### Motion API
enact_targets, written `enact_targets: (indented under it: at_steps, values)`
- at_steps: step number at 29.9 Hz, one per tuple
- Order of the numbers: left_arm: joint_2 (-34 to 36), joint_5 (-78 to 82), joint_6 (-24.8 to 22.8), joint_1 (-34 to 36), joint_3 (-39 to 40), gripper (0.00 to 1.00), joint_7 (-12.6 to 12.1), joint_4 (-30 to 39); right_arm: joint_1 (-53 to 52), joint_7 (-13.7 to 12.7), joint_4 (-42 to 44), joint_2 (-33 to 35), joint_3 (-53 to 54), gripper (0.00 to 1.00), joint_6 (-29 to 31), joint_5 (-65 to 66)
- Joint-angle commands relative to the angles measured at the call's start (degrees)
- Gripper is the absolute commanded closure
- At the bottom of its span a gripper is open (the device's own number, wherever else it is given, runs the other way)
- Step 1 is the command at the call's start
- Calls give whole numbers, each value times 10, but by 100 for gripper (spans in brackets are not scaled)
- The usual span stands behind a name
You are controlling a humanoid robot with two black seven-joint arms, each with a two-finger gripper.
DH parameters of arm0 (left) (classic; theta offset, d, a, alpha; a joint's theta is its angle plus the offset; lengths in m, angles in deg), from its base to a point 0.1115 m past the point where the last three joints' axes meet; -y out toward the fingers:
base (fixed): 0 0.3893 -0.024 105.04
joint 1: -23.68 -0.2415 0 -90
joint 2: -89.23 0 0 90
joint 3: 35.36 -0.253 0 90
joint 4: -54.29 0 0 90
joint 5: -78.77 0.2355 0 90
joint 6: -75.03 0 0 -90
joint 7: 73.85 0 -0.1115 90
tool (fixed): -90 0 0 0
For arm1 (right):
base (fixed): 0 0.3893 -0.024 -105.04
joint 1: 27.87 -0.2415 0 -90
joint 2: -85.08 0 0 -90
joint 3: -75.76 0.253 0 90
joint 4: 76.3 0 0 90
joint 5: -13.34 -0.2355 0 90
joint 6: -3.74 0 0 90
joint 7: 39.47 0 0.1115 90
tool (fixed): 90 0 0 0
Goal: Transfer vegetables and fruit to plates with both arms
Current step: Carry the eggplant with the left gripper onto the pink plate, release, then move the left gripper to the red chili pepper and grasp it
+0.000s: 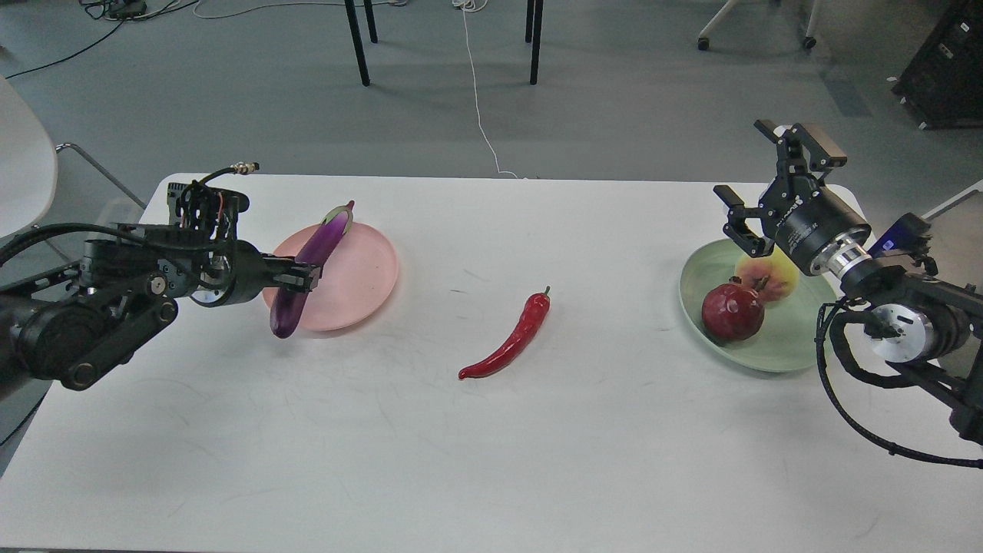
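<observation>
Over the pink plate [369, 265], eggplant [311, 265] is being gripped by left gripper [306, 275]; right gripper [776, 188] is being held open above green plate [791, 346].

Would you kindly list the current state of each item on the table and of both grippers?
eggplant: gripped, tilted over the pink plate's edge
pink plate: no item resting flat on it
chili pepper: lying loose on the table
pomegranate: in the green plate
peach: in the green plate, behind the pomegranate
green plate: holds both fruits
left gripper: shut on the eggplant
right gripper: open, empty, above the green plate
</observation>
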State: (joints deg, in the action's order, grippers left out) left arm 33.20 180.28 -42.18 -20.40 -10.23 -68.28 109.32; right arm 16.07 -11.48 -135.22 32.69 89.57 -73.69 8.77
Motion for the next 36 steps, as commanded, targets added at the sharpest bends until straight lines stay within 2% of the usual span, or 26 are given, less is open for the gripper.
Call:
enact_targets:
  at_steps: [1,2,6,9,15,18,20,23,27,31,36]
  values:
    - [3,0,10,4,0,7,1,-1,-1,0,-1,2,1,2,0,0]
    - [3,1,11,6,0,3,1,0,-1,0,-1,2,1,2,0,0]
    - [2,3,11,14,2,2,14,13,-1,0,-1,4,2,2,0,0]
    - [1,4,10,43,1,2,20,63,-1,0,-1,5,3,2,8,-2]
    - [-29,9,6,49,0,2,11,168,4,0,2,9,3,2,28,-3]
    - [-75,18,5,44,-23,2,-9,190,13,0,8,9,3,2,59,-3]
    - [-101,25,7,51,-68,2,-23,188,16,0,9,10,3,2,67,-3]
    - [-128,69,9,51,-95,2,-22,178,26,0,10,16,3,2,84,-2]
    - [-185,136,10,51,-100,2,-19,129,38,0,30,29,5,2,154,-9]
    - [-223,156,13,51,-100,2,-19,76,45,0,48,40,5,2,154,-10]
    - [-260,156,13,49,-101,2,-20,50,46,0,49,51,5,2,154,-10]
